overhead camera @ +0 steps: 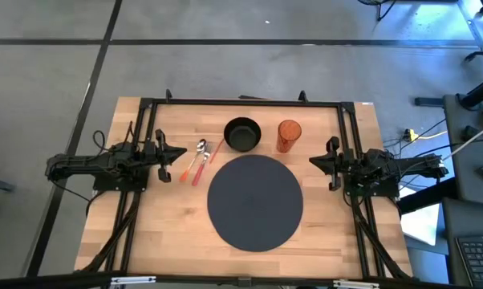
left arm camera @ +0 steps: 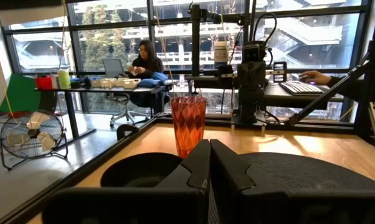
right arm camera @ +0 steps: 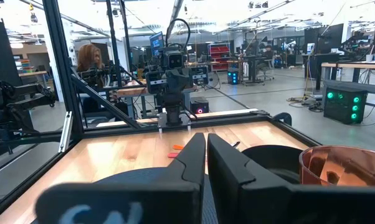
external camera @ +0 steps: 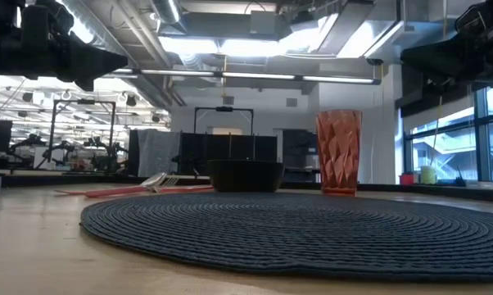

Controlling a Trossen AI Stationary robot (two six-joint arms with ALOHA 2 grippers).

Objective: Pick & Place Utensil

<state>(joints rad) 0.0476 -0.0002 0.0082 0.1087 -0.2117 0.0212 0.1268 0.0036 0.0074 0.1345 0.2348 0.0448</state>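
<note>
With both the left claw point(overhead camera: 180, 154) and right claw point(overhead camera: 314, 161) closed and empty, the left should open first, then descend squarely over the orange-handled metal spoon point(overhead camera: 200, 156) lying upper left of the round dark woven placemat point(overhead camera: 254, 202)

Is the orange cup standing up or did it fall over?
Standing up. The orange cup stands straight on the table in the low view, and from above you look down into its round open top, beside the black bowl.

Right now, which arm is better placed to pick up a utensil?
Left, probably. The utensils lie beside the left gripper, on the left of the round mat. The right gripper waits across the mat. Both grippers are shut and empty.
</note>
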